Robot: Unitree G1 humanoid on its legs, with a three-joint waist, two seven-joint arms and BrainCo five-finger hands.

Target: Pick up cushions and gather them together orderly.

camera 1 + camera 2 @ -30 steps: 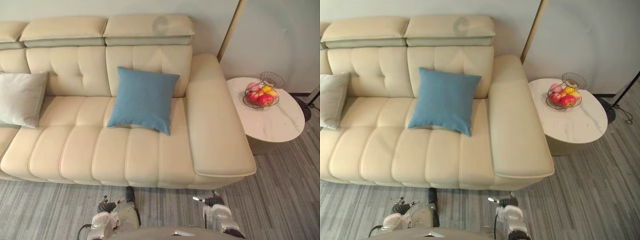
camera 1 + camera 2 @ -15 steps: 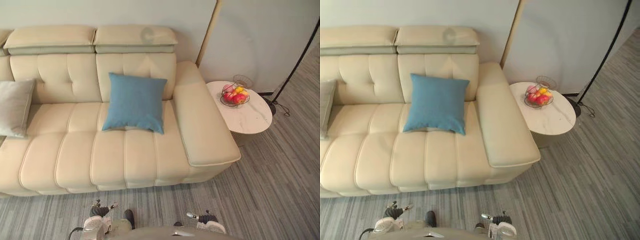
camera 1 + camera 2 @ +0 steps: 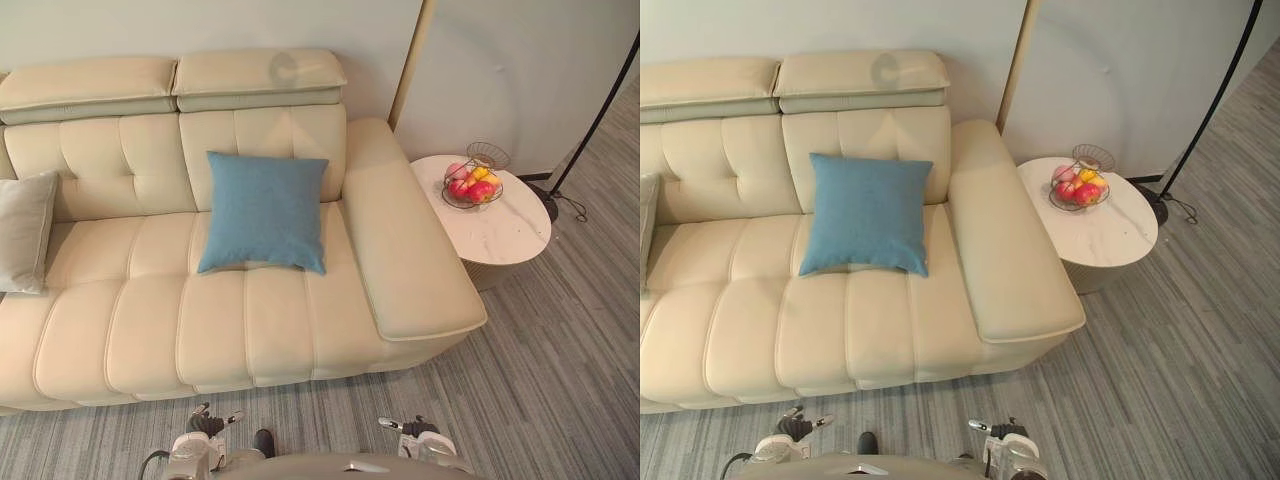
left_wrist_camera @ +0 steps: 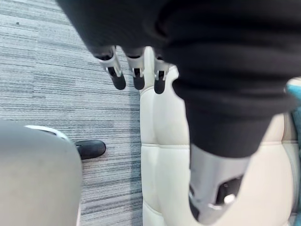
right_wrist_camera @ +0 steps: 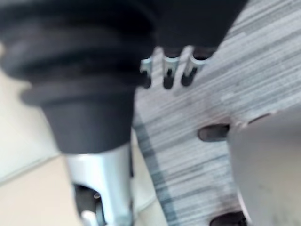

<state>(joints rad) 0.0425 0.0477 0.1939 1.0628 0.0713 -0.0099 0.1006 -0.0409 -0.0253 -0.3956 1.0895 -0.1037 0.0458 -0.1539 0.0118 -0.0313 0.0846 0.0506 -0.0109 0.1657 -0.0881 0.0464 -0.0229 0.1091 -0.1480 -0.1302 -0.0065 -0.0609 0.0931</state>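
A blue cushion (image 3: 263, 213) leans upright against the backrest of the cream sofa (image 3: 400, 240), close to its right armrest. A grey cushion (image 3: 22, 232) stands at the sofa's left, cut off by the view's edge. The two cushions are well apart. My left hand (image 4: 135, 70) hangs low over the carpet in front of the sofa, fingers straight and holding nothing. My right hand (image 5: 169, 70) hangs the same way, open and empty. In the left eye view both hands sit at the bottom edge, left hand (image 3: 212, 424) and right hand (image 3: 405, 428), far from the cushions.
A round marble side table (image 3: 505, 235) stands right of the armrest with a wire fruit bowl (image 3: 472, 185) on it. A floor lamp's black pole (image 3: 598, 112) rises at the far right. Grey striped carpet lies between me and the sofa.
The camera has shifted, so the sofa sits differently in the picture and looks farther away than a second ago. The cushions have not moved. Both hands stay low and empty.
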